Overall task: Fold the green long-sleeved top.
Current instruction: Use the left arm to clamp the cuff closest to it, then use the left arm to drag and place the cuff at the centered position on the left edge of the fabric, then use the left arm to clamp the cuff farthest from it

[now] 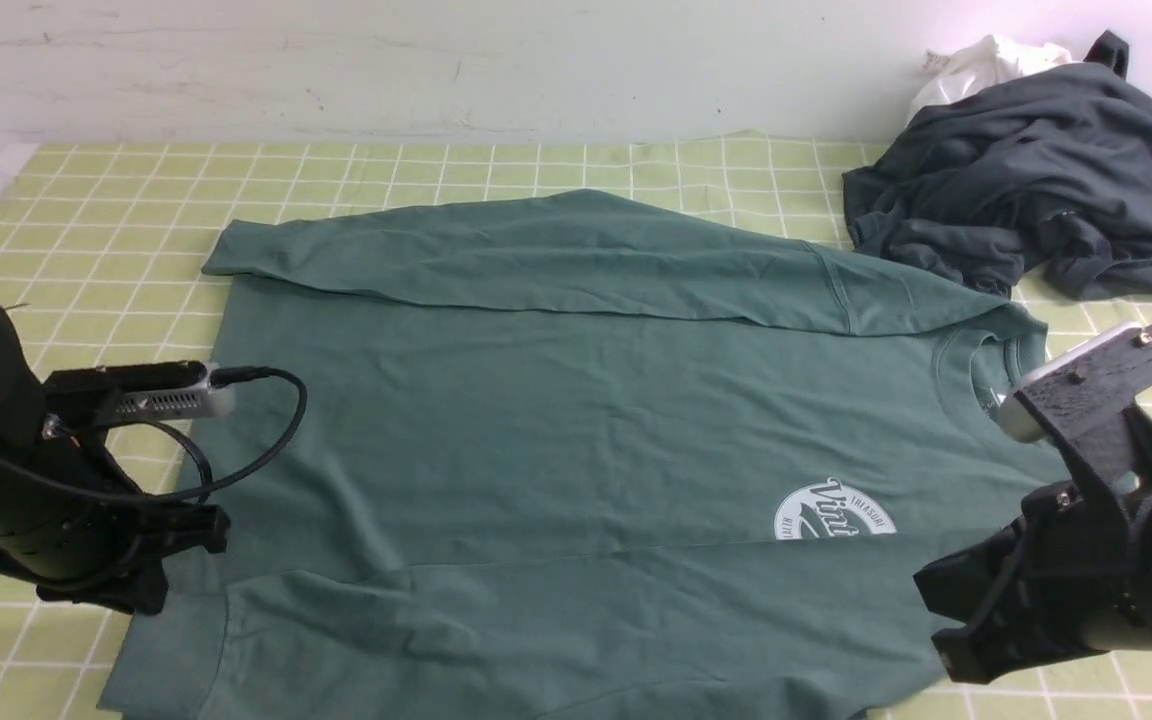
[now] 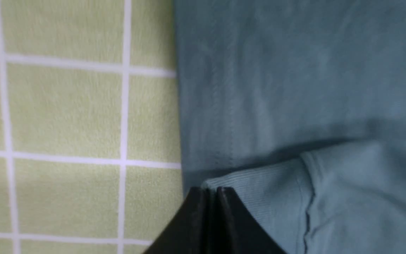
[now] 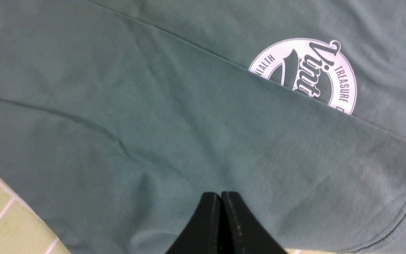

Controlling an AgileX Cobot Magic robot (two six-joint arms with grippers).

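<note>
The green long-sleeved top lies flat on the checked cloth, neck to the right and hem to the left. Both sleeves are folded across the body. The near sleeve covers the lower part of the white round logo. My left gripper is shut at the hem end. In the left wrist view, the left gripper has its tips against the ribbed cuff, and the cuff's edge is pinched between them. My right gripper is shut low over the near sleeve by the shoulder. In the right wrist view, the right gripper has nothing visible in it, and the logo shows.
A crumpled dark grey garment lies at the back right with a small white cloth behind it. The yellow-green checked cloth covers the table up to the white wall.
</note>
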